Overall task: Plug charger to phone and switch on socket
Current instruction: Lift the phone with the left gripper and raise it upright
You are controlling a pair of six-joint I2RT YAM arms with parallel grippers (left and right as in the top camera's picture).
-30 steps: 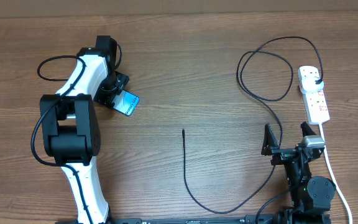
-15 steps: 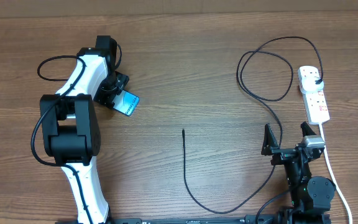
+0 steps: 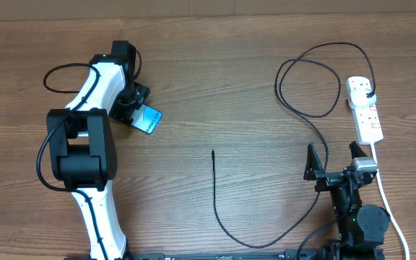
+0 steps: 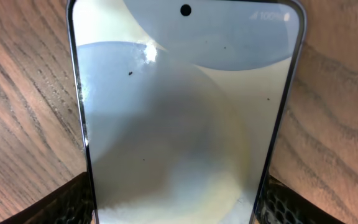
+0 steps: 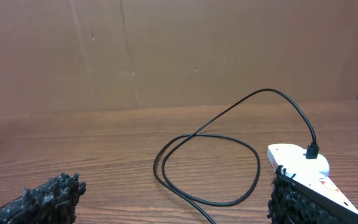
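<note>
Our left tool (image 3: 139, 110) clamped the phone (image 4: 185, 112), upper left; our right tool (image 3: 332, 153) gaped apart, lower right.

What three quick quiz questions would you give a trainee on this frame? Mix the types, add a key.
1. True or false: the charger's connector tip is already plugged into the phone.
2. Which gripper holds the phone? A) left B) right C) neither
3. Fill in: the charger's black plug sits in the ___.

Key
1. False: the tip lies bare on the table, well apart from the phone.
2. A: the left gripper has the phone between its fingers.
3. The socket.
</note>
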